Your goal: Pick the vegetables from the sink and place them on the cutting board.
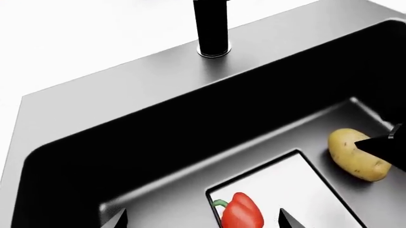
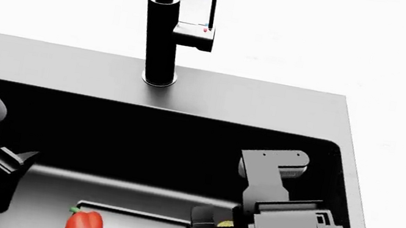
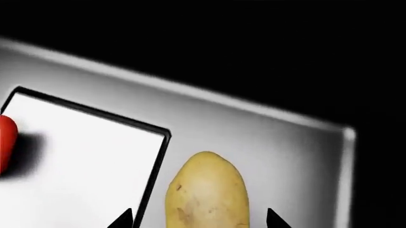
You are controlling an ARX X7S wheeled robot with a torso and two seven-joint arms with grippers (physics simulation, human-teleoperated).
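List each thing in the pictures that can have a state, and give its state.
potato: lying on the sink floor, between open pincer tips, not gripped.
red bell pepper: lying on the pale panel in the sink.
right pincer: open, around the potato.
left pincer: open, to the left of the pepper.
faucet: no water visible.
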